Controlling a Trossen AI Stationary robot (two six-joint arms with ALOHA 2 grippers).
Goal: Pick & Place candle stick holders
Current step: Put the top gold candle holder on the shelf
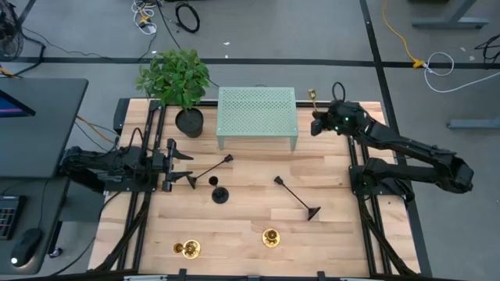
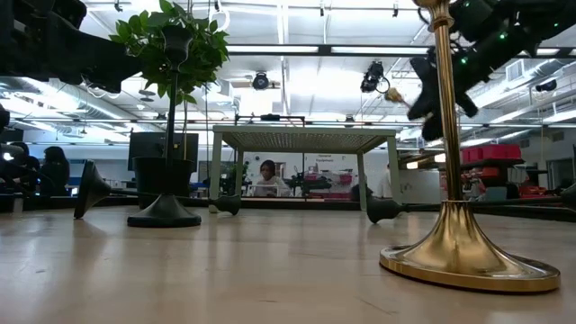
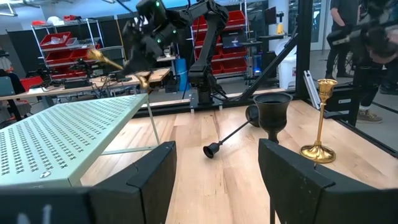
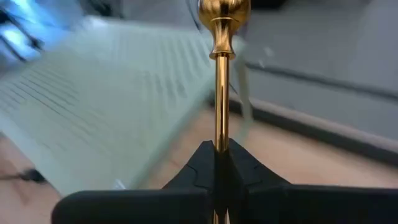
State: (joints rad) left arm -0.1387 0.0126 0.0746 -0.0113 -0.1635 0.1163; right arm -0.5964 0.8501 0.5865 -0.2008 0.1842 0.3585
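Observation:
My right gripper (image 1: 318, 119) is shut on a gold candle stick holder (image 1: 312, 97), raised off the table beside the right end of the green rack. Two more gold holders (image 1: 187, 248) (image 1: 270, 236) are near the front edge; one stands on its round base (image 2: 468, 261). Two black holders lie on their sides in mid-table (image 1: 212, 167) (image 1: 298, 198), and a third (image 1: 220, 194) sits between them. My left gripper (image 1: 181, 165) waits open at the table's left side, level, with nothing between its fingers (image 3: 155, 180). My right gripper pinches the gold holder's thin stem (image 4: 221, 134) between its two fingers. The stem runs along the fingers and out past their tips, with a rounded gold end (image 4: 224, 12) ahead of them. The holder is lifted clear of the table and tilted (image 3: 102, 57).
A pale green perforated rack (image 1: 258, 117) stands on legs at the far middle. A black plant pot with green leaves (image 1: 188, 121) is to its left. Dark frame rails (image 1: 367, 211) run along both table sides. People (image 3: 367, 50) stand beyond the table.

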